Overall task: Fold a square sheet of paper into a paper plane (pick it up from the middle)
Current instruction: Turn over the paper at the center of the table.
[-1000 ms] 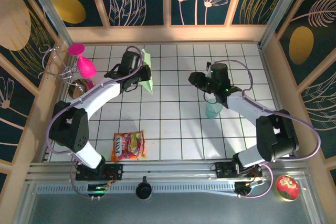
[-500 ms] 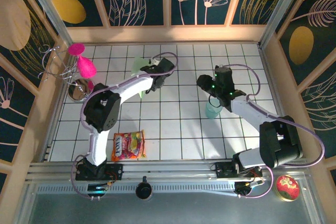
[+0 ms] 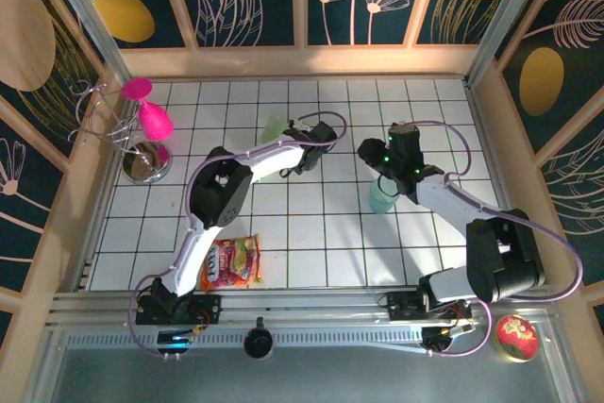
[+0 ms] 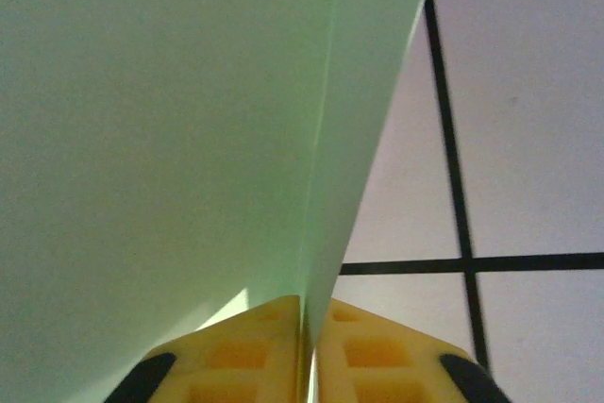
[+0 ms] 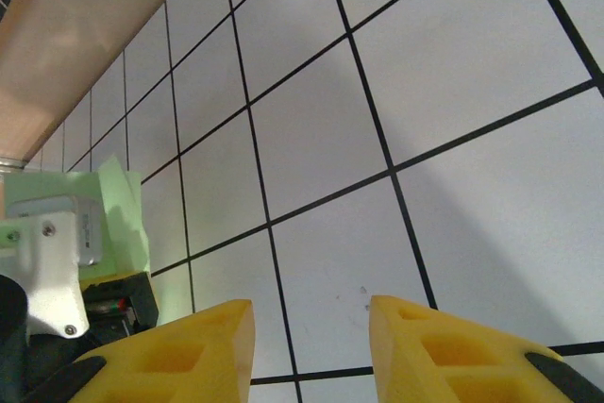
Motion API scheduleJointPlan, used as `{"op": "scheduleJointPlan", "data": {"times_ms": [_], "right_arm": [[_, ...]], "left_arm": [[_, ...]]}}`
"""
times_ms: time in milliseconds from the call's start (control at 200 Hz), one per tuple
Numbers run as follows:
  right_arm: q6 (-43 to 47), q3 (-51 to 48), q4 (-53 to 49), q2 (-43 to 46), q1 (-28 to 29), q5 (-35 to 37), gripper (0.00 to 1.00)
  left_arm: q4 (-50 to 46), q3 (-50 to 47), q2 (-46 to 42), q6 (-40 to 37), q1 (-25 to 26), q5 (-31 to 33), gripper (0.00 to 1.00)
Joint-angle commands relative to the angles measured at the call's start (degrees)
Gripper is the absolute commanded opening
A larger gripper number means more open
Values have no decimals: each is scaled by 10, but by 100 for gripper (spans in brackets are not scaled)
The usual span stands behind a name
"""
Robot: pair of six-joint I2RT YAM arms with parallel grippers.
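Observation:
A pale mint-green sheet of paper [image 3: 275,127], folded along a crease, stands up off the tiles near the back middle. My left gripper [image 3: 293,142] is shut on it. In the left wrist view the two layers of paper [image 4: 189,139] run down into the thin slit between the yellow fingertips of my left gripper [image 4: 310,307]. Whether it has the paper plane's dart shape I cannot tell. My right gripper [image 3: 374,154] hovers open over bare tiles just to the right, facing the paper [image 5: 120,209]. Nothing lies between the fingers of my right gripper [image 5: 311,313].
A translucent teal cup [image 3: 383,197] stands under the right forearm. A colourful snack bag [image 3: 230,261] lies at the front left. A pink goblet [image 3: 151,115], a metal bowl [image 3: 142,162] and a wire rack [image 3: 94,110] crowd the left wall.
My left arm has lowered and turned its gripper, keeping the paper at about the same spot. My right gripper has shifted slightly to the right.

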State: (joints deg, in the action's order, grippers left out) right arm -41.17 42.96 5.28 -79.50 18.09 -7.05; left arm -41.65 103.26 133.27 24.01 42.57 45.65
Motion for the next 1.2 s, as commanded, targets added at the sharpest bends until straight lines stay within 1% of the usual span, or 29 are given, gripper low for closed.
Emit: {"op": "scheduleJointPlan", "data": {"times_ms": [0, 130, 355, 491, 671, 756, 931, 1056, 1196], "right_arm": [[-12, -9, 4, 12, -6, 14, 37], [-13, -10, 4, 12, -8, 15, 37], [-17, -15, 12, 12, -15, 14, 37], [-20, -18, 13, 12, -17, 13, 37], [-22, -21, 13, 14, -20, 12, 37], [-25, -24, 12, 18, -21, 15, 37], [-39, -34, 3, 43, -27, 49, 37], [-50, -44, 2, 59, -36, 63, 37], [-52, -44, -1, 60, -40, 62, 37]], "left_arm": [[-26, 34, 24, 26, 5, -10, 17], [-30, 44, 35, 38, 7, -26, 24], [-18, 43, 34, 49, 14, -56, 25], [-17, 47, 34, 54, 17, -61, 25], [-28, 58, 44, 56, 25, -39, 22], [-34, 61, 48, 56, 29, -30, 22], [-27, 52, 40, 61, 36, -37, 25], [-19, 52, 42, 63, 42, -39, 25], [-18, 55, 53, 62, 51, -32, 21]]}}
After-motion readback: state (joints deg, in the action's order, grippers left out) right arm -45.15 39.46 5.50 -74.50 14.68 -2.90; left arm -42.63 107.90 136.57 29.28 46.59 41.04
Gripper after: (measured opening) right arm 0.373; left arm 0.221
